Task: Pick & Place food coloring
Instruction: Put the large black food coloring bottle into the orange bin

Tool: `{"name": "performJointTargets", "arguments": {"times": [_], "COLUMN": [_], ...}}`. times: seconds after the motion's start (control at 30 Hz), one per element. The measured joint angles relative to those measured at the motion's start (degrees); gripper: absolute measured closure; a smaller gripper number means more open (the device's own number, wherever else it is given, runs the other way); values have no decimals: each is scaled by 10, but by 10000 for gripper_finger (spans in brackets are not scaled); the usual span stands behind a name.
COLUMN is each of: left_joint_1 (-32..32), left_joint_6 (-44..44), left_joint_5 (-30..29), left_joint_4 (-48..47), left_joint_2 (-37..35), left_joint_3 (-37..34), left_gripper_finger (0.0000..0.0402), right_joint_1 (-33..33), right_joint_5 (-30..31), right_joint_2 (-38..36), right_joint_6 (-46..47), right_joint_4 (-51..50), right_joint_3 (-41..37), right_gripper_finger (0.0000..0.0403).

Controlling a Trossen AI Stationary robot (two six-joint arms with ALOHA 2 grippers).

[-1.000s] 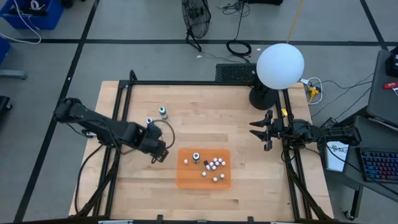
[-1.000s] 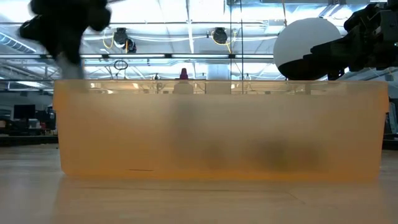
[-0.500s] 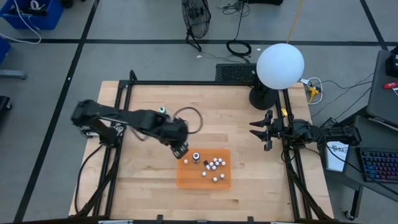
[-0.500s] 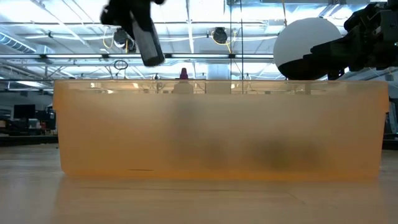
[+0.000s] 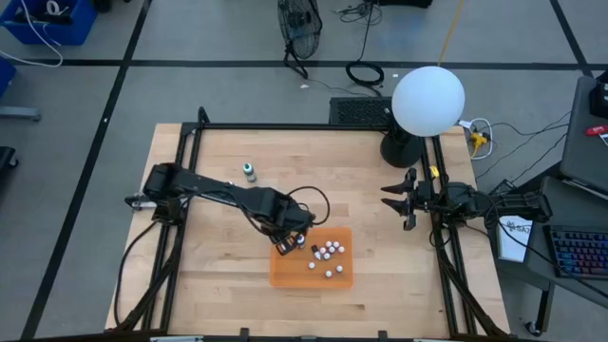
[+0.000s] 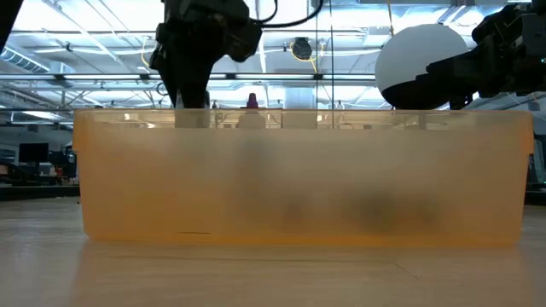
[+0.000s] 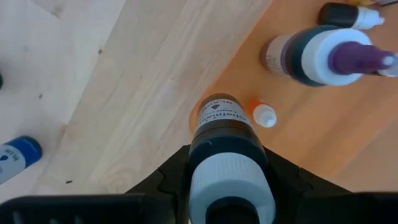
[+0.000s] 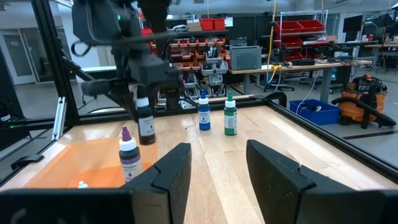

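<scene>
My left gripper [image 5: 290,234] points down over the far left corner of the orange tray [image 5: 313,275], shut on a dark food coloring bottle [image 7: 222,130] with a white cap. A purple bottle [image 7: 329,55] stands in the tray, and another dark one [image 7: 348,14] lies beside it. A blue bottle [image 8: 203,112] and a green bottle [image 8: 230,114] stand on the wooden table, toward its far left. My right gripper [image 5: 403,200] waits open and level at the table's right edge. My left gripper pinches the dark bottle's top, at its white cap [image 7: 230,183], between its two fingers [image 7: 169,183]. The fingers come from above, pointing down. The bottle [image 8: 146,127] hangs upright below them over the tray's far left corner.
Several small white-capped bottles stand in the tray's middle. In the low view the tray's near wall [image 6: 299,179] hides what is inside. A white globe lamp [image 5: 427,100] stands at the far right corner. Black frame rails [image 5: 185,152] run along the table's edges.
My left gripper has carried the dark bottle toward the table's right edge, from the bare wood left of the tray to above the tray's far left corner. It has sunk a little and rolled about its own axis. Its grip has stayed the same.
</scene>
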Motion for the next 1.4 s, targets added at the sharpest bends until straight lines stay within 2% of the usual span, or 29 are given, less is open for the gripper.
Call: {"name": "performJointTargets", "arguments": {"times": [0.3, 0.67, 1.4], "left_joint_1": [0, -4, -4], "left_joint_6": [0, -13, -30], "left_joint_5": [1, -30, 21], "left_joint_4": [11, 42, 139], "left_joint_2": [12, 12, 12], "left_joint_3": [0, -9, -103], "left_gripper_finger": [264, 264, 264], "right_joint_1": [0, 0, 0], "right_joint_5": [0, 0, 0], "right_joint_2": [0, 0, 0], "right_joint_6": [0, 0, 0], "right_joint_4": [0, 0, 0], "right_joint_3": [0, 0, 0], "right_gripper_finger": [257, 258, 260]}}
